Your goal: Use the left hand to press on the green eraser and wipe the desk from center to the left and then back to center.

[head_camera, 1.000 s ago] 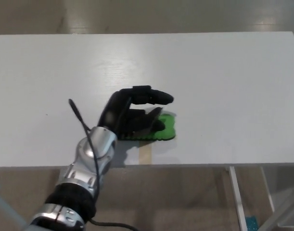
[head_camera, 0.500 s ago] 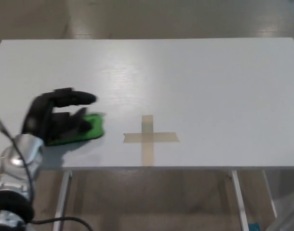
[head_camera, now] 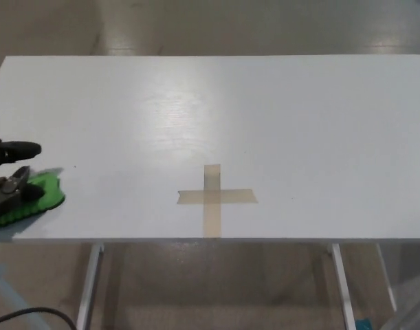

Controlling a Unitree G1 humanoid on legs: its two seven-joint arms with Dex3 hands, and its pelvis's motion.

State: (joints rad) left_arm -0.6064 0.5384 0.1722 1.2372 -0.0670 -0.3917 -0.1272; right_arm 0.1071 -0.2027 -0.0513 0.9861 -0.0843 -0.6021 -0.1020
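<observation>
The green eraser point(head_camera: 27, 200) lay flat on the white desk point(head_camera: 264, 117) at its far left end, close to the front edge and well apart from the tape cross point(head_camera: 214, 197) that marked the middle of the front half. Only the tips of the left hand point(head_camera: 9, 180) showed at the picture's left border. One black finger point(head_camera: 17, 148) reached out level above the desk, clear of the eraser, and a lower finger point(head_camera: 14, 187) rested on the eraser's top near its right part. The fingers were spread apart, one above the other, and did not wrap around the eraser. It looked as though the hand was pressing down on it rather than clamping it, though most of the hand was cut off by the frame, so the contact was hard to judge. Part of the eraser's left end was also cut off there. The right hand was out of view.
</observation>
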